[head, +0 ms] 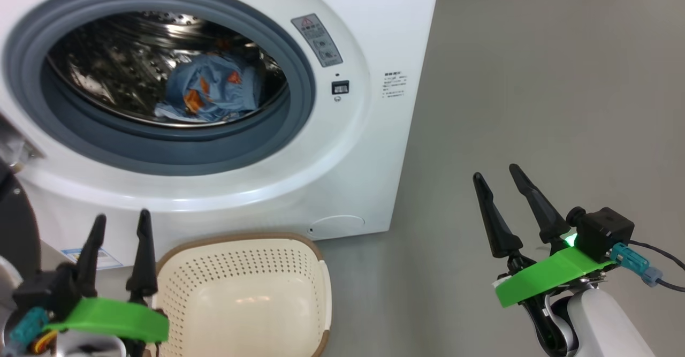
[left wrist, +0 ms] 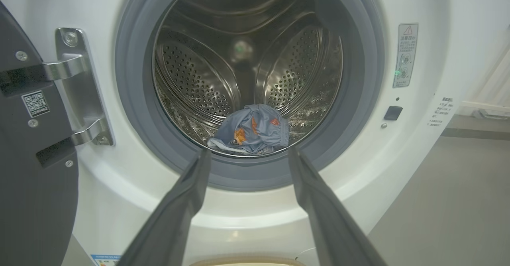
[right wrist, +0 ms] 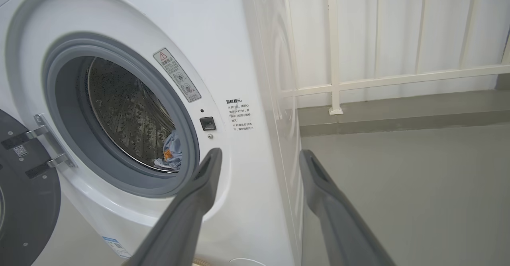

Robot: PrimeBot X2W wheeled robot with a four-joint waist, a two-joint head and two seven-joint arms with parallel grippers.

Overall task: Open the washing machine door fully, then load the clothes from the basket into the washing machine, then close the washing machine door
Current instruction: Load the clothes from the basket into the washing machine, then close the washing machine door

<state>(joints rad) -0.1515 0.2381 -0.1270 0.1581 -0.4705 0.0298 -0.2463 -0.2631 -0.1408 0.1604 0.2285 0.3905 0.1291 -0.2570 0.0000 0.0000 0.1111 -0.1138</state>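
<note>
The washing machine takes up the upper left of the head view, its round mouth uncovered. The washing machine door stands swung open at the left edge of the left wrist view, hanging on its metal hinge. The clothes, light blue with orange patches, lie bunched at the bottom of the steel drum, behind the grey rubber seal. The basket sits on the floor at the lower centre, just in front of the machine, its smooth cream bottom showing. The left gripper hovers at the lower left beside the basket, fingers spread and holding nothing. The right gripper hangs at the lower right over bare floor, well apart from the machine, also spread wide and holding nothing.
</note>
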